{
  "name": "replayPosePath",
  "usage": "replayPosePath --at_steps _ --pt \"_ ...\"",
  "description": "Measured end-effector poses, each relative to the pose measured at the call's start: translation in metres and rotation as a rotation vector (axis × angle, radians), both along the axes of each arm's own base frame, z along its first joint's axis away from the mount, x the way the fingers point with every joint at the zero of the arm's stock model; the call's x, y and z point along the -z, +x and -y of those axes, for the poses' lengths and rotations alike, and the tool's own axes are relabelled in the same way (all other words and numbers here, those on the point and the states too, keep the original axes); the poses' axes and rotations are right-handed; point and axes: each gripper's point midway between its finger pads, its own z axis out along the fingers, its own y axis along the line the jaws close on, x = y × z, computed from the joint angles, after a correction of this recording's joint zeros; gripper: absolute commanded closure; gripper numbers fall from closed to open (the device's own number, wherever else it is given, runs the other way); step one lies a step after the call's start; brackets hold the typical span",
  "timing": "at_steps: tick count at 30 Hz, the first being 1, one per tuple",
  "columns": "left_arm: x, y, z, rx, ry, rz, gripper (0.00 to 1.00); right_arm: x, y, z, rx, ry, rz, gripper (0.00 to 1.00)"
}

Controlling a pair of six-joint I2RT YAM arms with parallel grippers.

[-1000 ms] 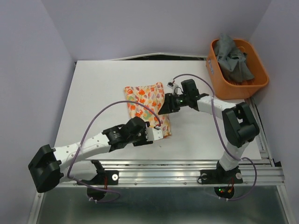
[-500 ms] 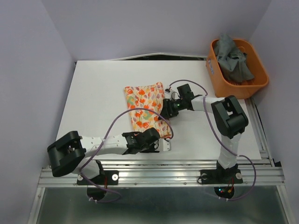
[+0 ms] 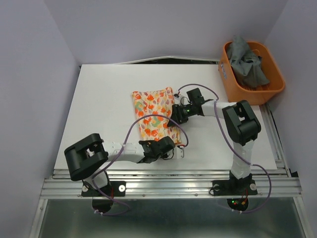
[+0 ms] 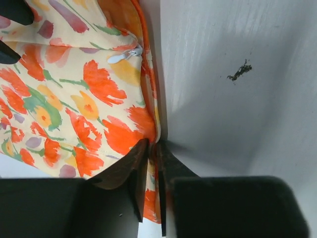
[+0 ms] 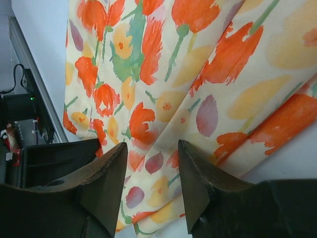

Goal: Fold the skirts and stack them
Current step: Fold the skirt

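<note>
Our left end effector, just drawn back toward 6 o'clock, now clamps the 5 o'clock hem of the printed skirt at mid worktop, while our right end effector gapes over its 3 o'clock edge, so we judge a fold begins

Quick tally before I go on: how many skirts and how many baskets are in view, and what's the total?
Skirts: 2 (floral skirt on the table, grey skirt in the orange basket)
Baskets: 1
Total: 3
</note>
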Motion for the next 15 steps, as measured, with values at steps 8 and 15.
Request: replayPosePath --at_steps 8,15 --pt "0.001 0.006 0.0 0.0 0.006 -0.024 1.0 0.001 0.0 0.001 -0.006 -0.004 0.011 0.52" --pt "-0.025 0.019 -0.002 -0.037 -0.039 -0.104 1.0 0.002 0.0 0.001 -0.02 -0.007 0.023 0.53"
